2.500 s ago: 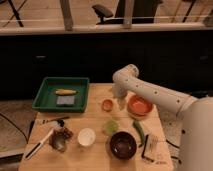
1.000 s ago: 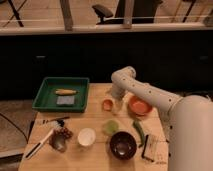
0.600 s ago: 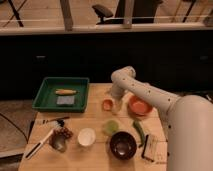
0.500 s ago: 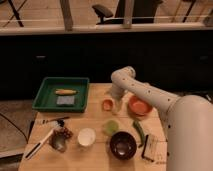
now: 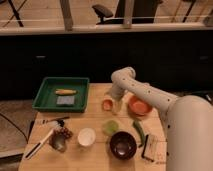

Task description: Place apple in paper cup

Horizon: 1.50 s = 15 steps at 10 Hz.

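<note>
One small round orange-red apple (image 5: 107,104) beside the pale robot gripper (image 5: 116,106)

The apple sat mid-table on the light wooden table (image 5: 93,118). The gripper stood just to its right; open or closed could not be told. The small white paper cup (image 5: 86,136) stood apart, nearer the front edge.

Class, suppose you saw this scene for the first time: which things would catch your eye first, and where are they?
The big white robot arm arches in from the right, its gripper low over the table, right beside the small orange-red apple. The green tray stands out at the back left. Near the front edge sit the white paper cup and a dark maroon bowl.
</note>
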Motion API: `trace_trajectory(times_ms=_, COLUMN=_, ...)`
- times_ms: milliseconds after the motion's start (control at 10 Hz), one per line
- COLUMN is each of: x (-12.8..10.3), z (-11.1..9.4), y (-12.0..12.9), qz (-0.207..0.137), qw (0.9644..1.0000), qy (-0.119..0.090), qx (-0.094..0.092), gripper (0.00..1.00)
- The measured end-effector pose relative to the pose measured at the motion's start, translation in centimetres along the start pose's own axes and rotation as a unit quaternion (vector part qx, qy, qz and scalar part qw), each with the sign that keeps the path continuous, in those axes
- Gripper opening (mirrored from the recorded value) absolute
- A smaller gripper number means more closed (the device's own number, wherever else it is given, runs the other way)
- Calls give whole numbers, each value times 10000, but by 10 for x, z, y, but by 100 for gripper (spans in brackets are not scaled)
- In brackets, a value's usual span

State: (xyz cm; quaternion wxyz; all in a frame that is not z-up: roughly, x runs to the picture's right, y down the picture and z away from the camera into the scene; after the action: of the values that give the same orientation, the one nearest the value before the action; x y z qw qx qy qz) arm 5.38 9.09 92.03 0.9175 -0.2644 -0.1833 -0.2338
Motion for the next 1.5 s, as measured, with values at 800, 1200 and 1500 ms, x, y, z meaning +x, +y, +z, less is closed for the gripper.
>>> trace_trajectory(times_ms=800, x=-2, z=4, y=0, qz=-41, qw=9999, qy=-111, qx=-17, gripper=80)
trace_trajectory(times_ms=1200, x=-2, z=6, y=-1, qz=-49, qw=9999, qy=-155, qx=-18, gripper=80)
trace_trajectory(times_ms=1500, x=-2, z=7, y=-1, qz=-55, qw=9998, qy=-186, qx=-21, gripper=80)
